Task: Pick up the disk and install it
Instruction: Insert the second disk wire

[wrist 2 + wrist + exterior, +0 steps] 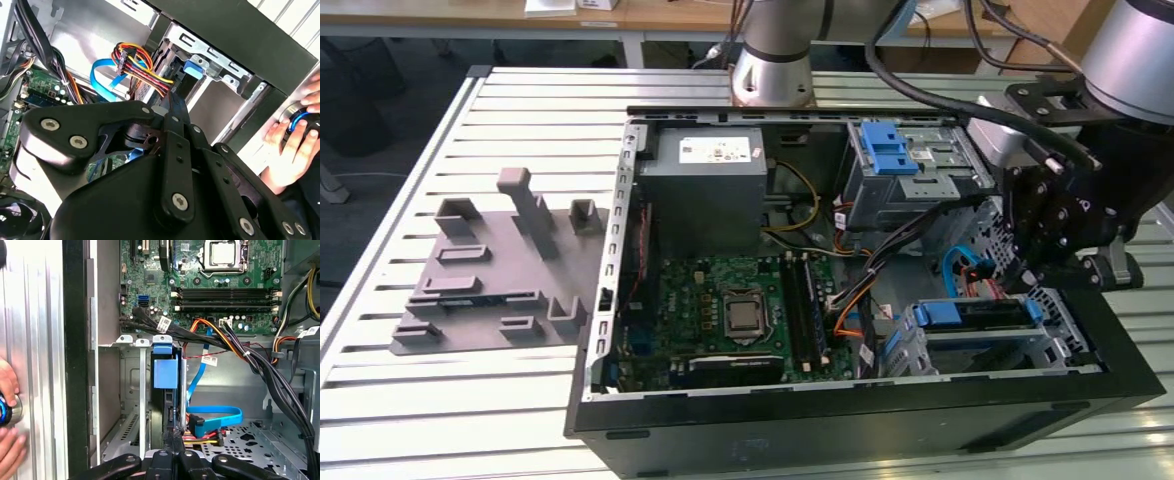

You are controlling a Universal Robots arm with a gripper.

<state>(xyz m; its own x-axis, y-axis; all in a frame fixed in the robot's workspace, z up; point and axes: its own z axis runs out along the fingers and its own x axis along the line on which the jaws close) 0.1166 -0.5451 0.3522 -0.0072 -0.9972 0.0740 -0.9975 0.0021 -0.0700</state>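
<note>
The disk (970, 316) sits in the lower drive bay at the exterior view's right, inside the open computer case (854, 420), with its blue carrier frame facing up. In the first wrist view the blue carrier end (165, 372) stands in the metal bay slot, with the dark disk edge below it. My gripper (175, 439) is shut, its two fingertips pressed together with nothing between them, right at the disk's near edge. The second wrist view shows my gripper (172, 107) pointing toward the bay's blue tab (192, 67). My gripper (1034, 275) hangs just above the bay.
A blue-latched drive cage (907, 160) and grey power supply (707, 185) fill the case's far side, the motherboard (734, 310) its middle. Blue and orange cables (215, 415) lie beside the bay. A person's hand (295, 145) rests outside the case. A grey fixture plate (494, 270) lies on the table.
</note>
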